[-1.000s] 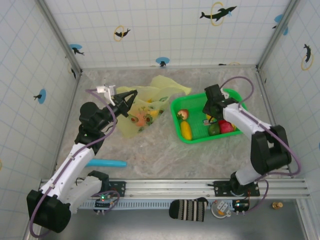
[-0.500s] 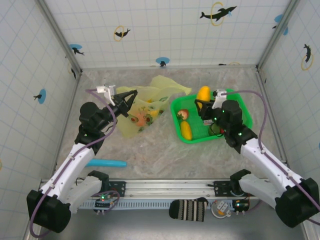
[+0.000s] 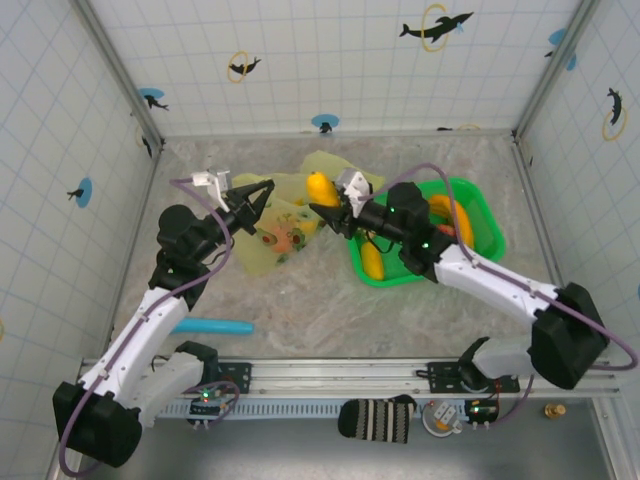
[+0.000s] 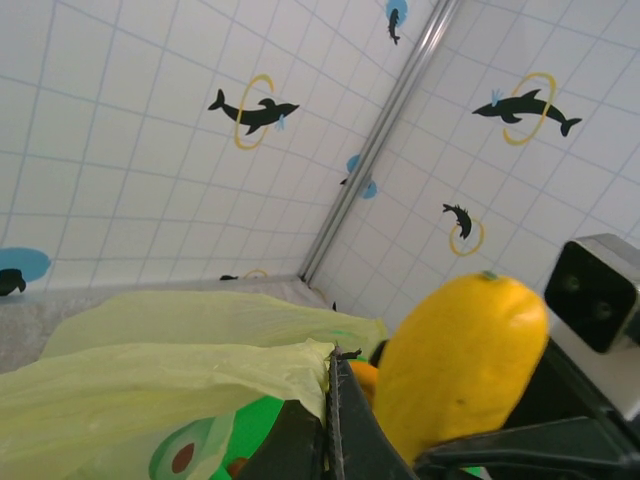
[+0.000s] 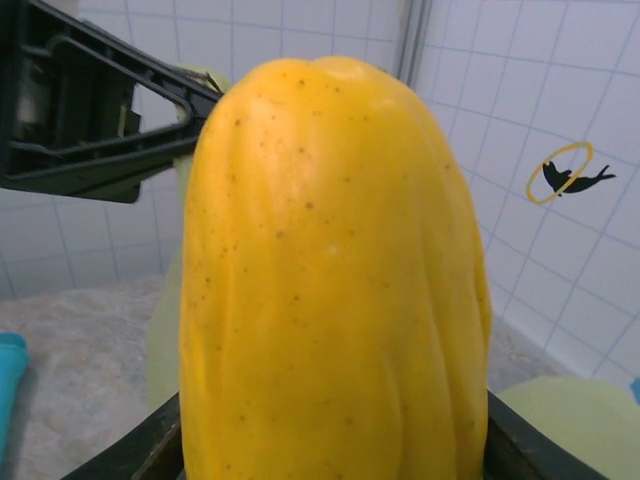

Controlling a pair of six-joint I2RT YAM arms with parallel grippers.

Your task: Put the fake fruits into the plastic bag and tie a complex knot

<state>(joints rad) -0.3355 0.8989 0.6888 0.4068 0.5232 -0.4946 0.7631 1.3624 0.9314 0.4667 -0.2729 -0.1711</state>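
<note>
My left gripper (image 3: pixel 262 190) is shut on the rim of the plastic bag (image 3: pixel 290 212), pinching the pale yellow-green film (image 4: pixel 150 370) and holding it up off the table. Some fake fruits (image 3: pixel 283 240) lie inside the bag. My right gripper (image 3: pixel 325 200) is shut on a big yellow fruit (image 3: pixel 322 188) held upright, just right of the left fingertips over the bag. That yellow fruit (image 5: pixel 330 280) takes up most of the right wrist view, with the left gripper's black fingers (image 5: pixel 100 130) behind it. In the left wrist view the fruit (image 4: pixel 460 360) stands close beside my fingers (image 4: pixel 333 400).
The green tray (image 3: pixel 487 222) sits at the right with a yellow fruit (image 3: pixel 372 262) and an orange piece (image 3: pixel 440 208) in it. A teal stick (image 3: pixel 210 326) lies on the table near the left arm. Tiled walls close in three sides.
My right arm lifted the yellow fruit out of the green tray and swung it left, up to the bag beside the left gripper. The left arm held the bag still.
</note>
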